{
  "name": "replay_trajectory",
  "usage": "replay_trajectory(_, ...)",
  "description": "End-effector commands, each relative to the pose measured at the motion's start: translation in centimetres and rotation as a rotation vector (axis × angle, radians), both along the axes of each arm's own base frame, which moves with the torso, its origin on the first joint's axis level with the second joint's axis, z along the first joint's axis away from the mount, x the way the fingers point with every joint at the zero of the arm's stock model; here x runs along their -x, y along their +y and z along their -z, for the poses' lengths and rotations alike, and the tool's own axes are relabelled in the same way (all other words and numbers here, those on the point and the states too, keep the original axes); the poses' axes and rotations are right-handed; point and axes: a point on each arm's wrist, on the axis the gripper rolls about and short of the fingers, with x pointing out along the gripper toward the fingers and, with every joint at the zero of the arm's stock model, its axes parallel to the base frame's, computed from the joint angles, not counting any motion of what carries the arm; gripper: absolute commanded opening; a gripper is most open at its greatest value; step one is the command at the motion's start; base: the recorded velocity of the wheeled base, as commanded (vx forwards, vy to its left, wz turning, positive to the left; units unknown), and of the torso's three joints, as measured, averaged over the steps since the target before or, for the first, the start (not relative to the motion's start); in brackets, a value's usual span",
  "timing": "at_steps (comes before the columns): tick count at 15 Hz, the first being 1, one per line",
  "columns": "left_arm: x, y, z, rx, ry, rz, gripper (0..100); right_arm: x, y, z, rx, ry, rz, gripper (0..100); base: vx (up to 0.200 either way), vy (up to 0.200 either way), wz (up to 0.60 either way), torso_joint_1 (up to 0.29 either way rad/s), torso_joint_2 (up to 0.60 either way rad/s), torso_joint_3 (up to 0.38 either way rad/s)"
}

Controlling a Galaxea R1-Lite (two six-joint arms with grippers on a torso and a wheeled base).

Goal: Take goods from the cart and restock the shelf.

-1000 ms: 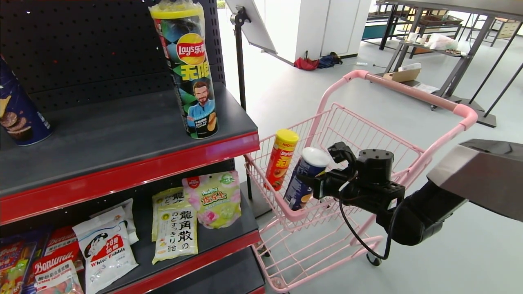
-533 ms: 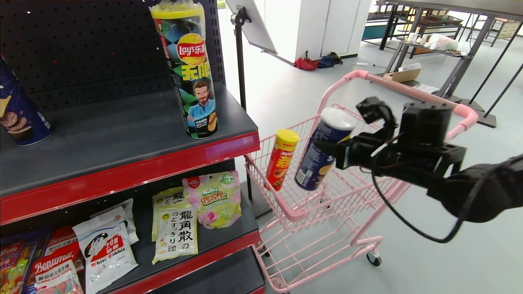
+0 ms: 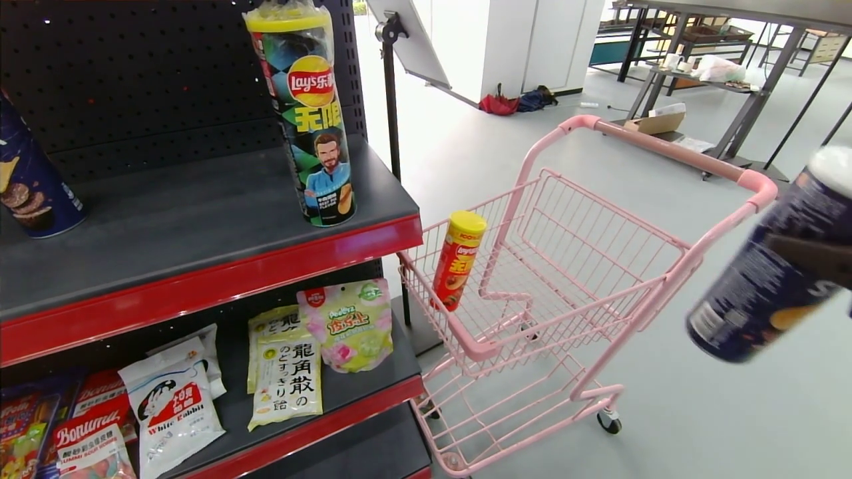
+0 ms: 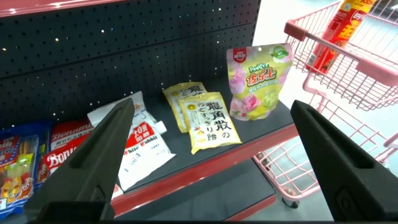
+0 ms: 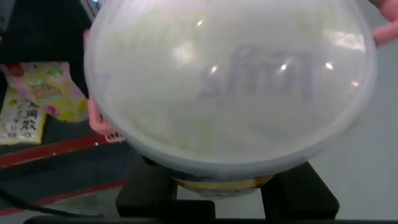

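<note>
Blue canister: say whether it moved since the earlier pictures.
Yes: the blue canister left the pink cart, rising and swinging right, past the cart's handle.

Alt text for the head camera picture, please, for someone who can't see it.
The right gripper holds a dark blue can, tilted, in the air right of a pink cart where one red can stands. On the left, a shelf carries a tall chips can above and snack bags below.
</note>
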Motion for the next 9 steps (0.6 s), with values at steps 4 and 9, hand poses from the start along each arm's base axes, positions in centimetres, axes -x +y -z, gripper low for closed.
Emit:
replay_trajectory(4,0.0,0.0,0.0,0.001,0.000,0.001,100,10.1,-3.5,7.2,0.043,0.037,0.218,0,0.000,0.000,0.00,0.000,0.00,0.000)
replay_trajectory(9,0.0,0.0,0.0,0.001,0.000,0.001,100,10.0,-3.5,7.1,0.072,0.035,0.207,0,0.000,0.000,0.00,0.108,-0.35,-0.227)
